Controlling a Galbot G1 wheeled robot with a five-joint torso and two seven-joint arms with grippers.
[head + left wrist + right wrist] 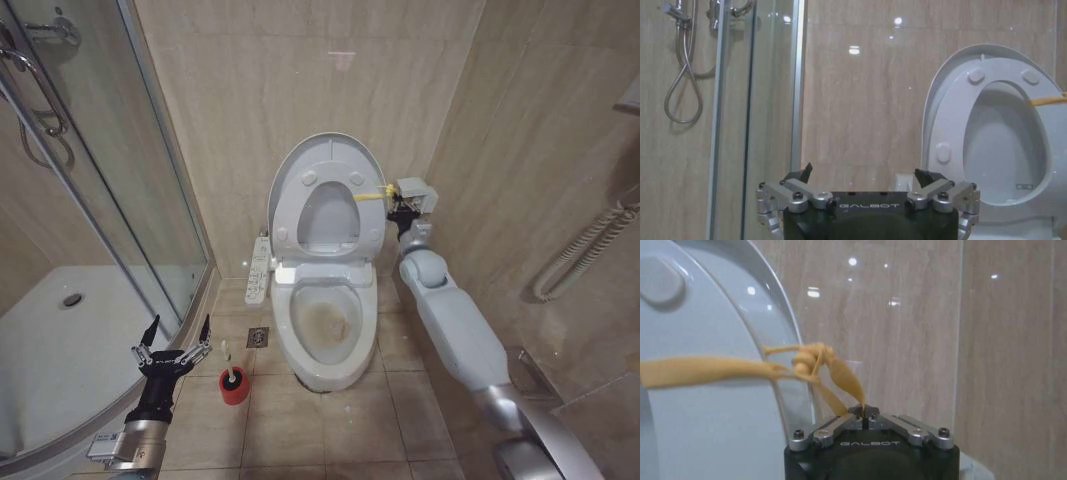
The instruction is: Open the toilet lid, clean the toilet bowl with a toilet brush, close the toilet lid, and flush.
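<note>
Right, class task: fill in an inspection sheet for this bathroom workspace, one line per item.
Surface: tiled floor, floor drain beside the bowl.
Job's things: toilet lid and seat upright; toilet bowl stained brown inside; toilet brush in its red holder on the floor.
Clutter: nothing seen.
Grippers: left tool open, well above the floor; right tool shut on the yellow tie.
Cables: shower hose; corrugated hose on the right wall.
Surroundings: glass shower enclosure, tiled walls.

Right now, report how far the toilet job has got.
Done: toilet lid stands open against the wall. In hand: right gripper is shut on the yellow tie; left gripper, open, hovers well above the floor. Left: scrubbing the stained toilet bowl, closing, flushing.
</note>
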